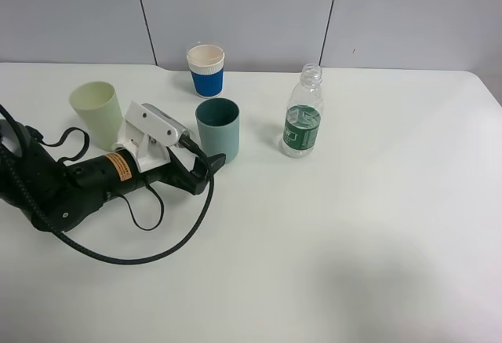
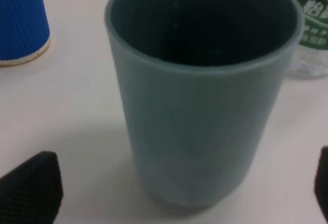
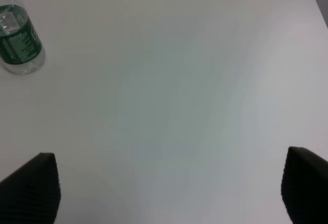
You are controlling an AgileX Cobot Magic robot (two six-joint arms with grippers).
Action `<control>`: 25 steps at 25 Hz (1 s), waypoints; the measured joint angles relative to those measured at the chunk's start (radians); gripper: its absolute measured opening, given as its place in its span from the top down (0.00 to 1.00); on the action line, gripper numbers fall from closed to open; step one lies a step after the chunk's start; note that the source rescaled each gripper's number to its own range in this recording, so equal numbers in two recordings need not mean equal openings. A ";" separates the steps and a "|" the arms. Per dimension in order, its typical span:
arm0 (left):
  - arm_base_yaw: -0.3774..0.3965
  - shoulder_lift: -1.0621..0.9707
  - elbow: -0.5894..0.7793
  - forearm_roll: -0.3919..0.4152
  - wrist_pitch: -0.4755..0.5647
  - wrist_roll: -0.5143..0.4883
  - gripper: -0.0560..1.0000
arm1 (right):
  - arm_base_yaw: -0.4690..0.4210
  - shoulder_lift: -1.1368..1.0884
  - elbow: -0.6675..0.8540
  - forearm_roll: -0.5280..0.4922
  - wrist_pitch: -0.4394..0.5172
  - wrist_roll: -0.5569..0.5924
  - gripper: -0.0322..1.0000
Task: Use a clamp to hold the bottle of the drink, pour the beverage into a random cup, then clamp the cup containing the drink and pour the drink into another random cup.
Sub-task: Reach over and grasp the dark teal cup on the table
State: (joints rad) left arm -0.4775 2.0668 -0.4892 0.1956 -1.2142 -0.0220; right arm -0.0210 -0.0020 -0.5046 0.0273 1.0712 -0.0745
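Teal straight-sided plastic tumbler (image 2: 200,116), seemingly stiff, light and slick, wants a mid-wall grip; black left gripper (image 2: 177,190) gapes empty just before it.

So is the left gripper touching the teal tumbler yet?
Apart. In the left wrist view the left gripper stands open around the teal tumbler, with bare table showing between each fingertip and the tumbler's wall.

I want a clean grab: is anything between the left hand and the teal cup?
Nothing visible. The open left hand sits right in front of the teal cup, only bare table between them. The blue-and-cream cup and the bottle stand farther back, off to either side.
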 joint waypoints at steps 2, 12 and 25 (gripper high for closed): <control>0.000 0.015 -0.016 0.003 0.000 0.000 0.00 | 0.000 0.000 0.000 0.000 0.000 0.000 0.18; 0.000 0.087 -0.119 0.027 0.000 -0.044 0.00 | 0.000 0.000 0.000 0.000 0.000 0.000 0.18; 0.000 0.132 -0.229 0.080 -0.001 -0.052 0.00 | 0.000 0.000 0.000 0.000 0.000 0.000 0.18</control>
State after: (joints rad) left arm -0.4775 2.1993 -0.7181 0.2752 -1.2151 -0.0742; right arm -0.0210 -0.0020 -0.5046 0.0273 1.0712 -0.0745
